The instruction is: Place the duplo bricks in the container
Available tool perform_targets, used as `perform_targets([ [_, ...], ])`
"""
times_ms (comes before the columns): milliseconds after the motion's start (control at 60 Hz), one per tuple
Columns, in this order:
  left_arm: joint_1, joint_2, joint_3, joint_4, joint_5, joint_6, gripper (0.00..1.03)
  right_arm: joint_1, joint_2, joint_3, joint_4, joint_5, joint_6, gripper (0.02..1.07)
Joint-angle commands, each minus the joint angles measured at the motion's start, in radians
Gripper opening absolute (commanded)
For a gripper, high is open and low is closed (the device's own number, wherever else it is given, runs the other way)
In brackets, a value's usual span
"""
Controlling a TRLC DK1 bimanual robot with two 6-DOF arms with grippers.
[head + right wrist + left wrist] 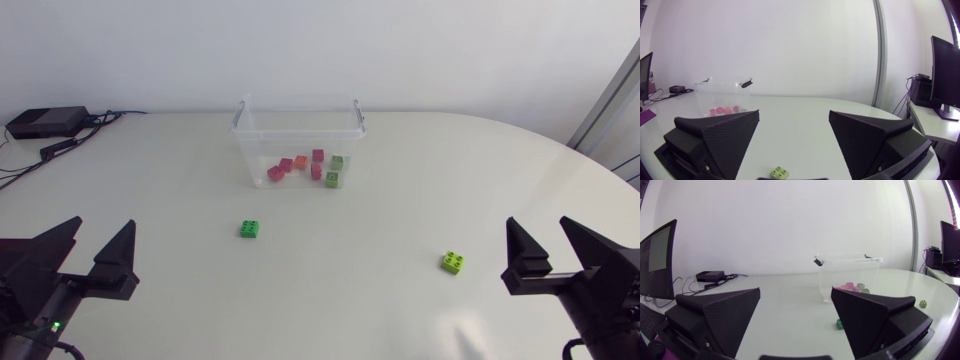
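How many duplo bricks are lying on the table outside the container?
2: a green brick in front of the container, and a lime brick close to the right gripper.

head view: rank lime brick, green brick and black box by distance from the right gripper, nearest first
1. lime brick, just inward of the right gripper
2. green brick, left of centre
3. black box, far left corner
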Motion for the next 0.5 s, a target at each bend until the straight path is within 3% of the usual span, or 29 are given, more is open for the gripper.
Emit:
perform_targets([
  [0, -0.009, -0.011, -0.020, 0.013, 0.002, -0.012, 0.99, 0.005, -0.005, -0.019, -0.008, -0.005, 0.022, 1.03],
  [483, -0.009, -0.011, 0.054, -0.026, 0.002, -0.009, 0.99, 0.010, -0.005, 0.016, -0.030, -0.008, 0.016, 1.02],
])
